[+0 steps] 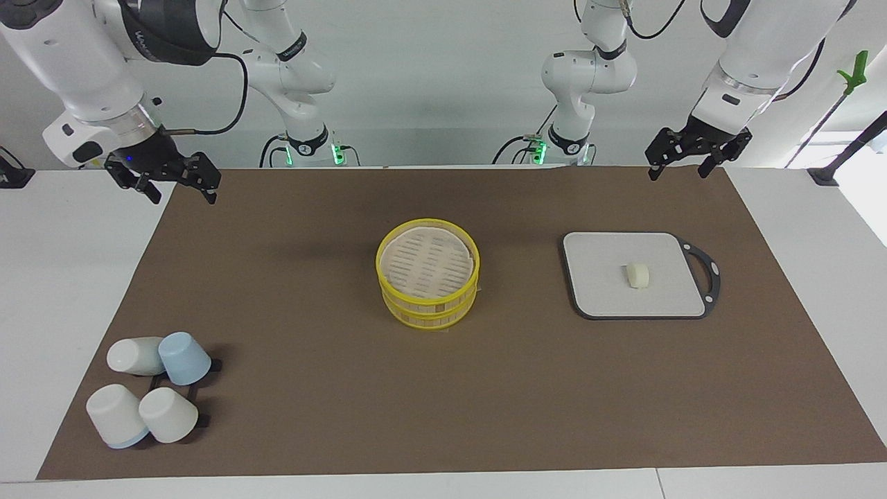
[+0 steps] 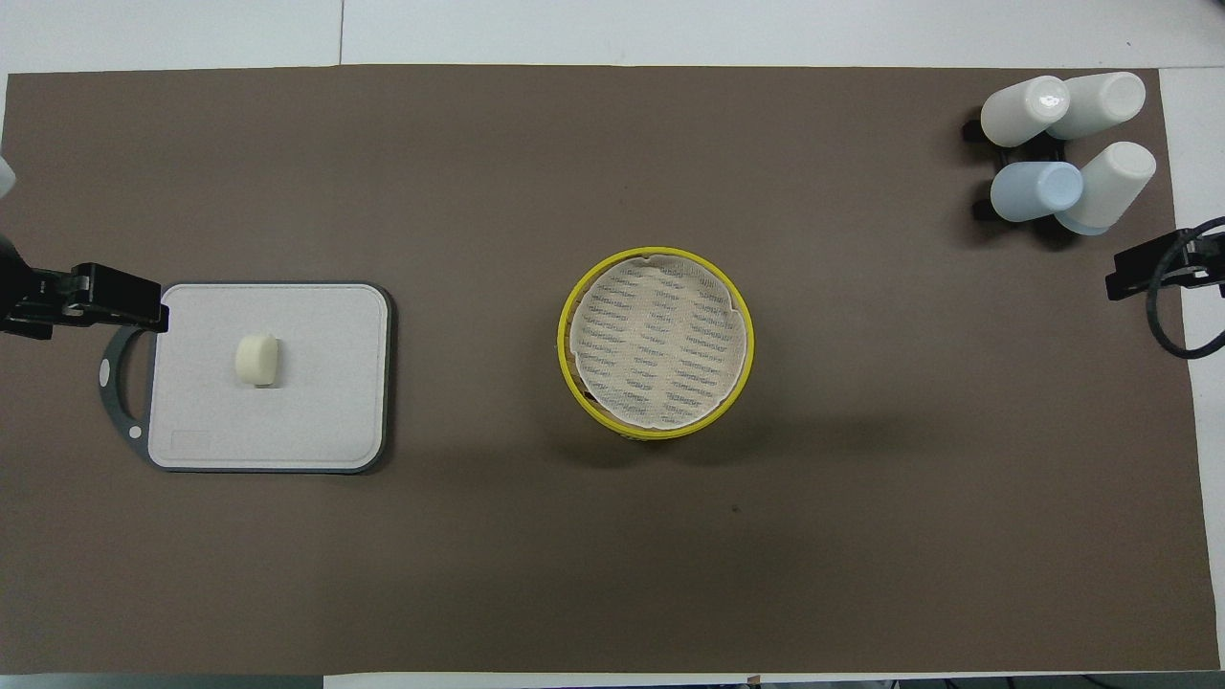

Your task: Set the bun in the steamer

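Note:
The bun [image 1: 637, 274] is a small cream lump that lies on the grey board [image 1: 603, 294] toward the left arm's end of the table. It also shows in the overhead view [image 2: 256, 359]. The steamer [image 1: 429, 315] has yellow rims and stands mid-table with nothing on its slatted top; the overhead view shows its rim [image 2: 565, 335]. My left gripper [image 1: 679, 173] is open and empty, raised in the air near the board's handle [image 2: 86, 299]. My right gripper [image 1: 181, 196] is open and empty, raised over the mat's edge at the right arm's end [image 2: 1148, 273].
Several white and blue cups [image 1: 149, 395] lie clustered at the right arm's end, farther from the robots than the steamer [image 2: 1062, 144]. The board [image 2: 316, 411] has a dark handle loop. A brown mat [image 1: 312, 388] covers the table.

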Action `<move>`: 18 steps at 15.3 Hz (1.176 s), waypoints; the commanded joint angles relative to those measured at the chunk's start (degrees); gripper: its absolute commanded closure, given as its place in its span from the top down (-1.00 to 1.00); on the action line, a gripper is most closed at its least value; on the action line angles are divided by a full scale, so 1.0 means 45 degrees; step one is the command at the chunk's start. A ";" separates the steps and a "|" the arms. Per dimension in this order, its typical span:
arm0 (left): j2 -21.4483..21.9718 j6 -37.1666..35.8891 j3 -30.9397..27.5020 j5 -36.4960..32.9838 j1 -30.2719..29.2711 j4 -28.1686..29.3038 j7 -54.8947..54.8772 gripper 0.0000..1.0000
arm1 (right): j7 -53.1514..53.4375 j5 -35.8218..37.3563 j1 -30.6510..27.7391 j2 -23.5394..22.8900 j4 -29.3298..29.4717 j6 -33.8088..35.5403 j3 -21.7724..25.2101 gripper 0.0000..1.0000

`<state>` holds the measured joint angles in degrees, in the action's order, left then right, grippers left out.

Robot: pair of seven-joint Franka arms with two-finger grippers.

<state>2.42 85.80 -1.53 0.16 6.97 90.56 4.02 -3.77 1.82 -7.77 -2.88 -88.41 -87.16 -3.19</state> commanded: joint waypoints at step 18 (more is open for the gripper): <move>0.1724 0.2351 -0.0030 0.0101 -0.0961 0.3633 -0.1473 1.00 | 0.3215 -0.0227 0.2366 -0.0062 -0.0314 -0.1566 -0.0268 1.00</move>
<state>3.90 88.97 -1.78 0.16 5.01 95.16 2.08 5.89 1.42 -0.35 -3.01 -88.70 -91.66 -4.22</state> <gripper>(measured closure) 0.000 0.000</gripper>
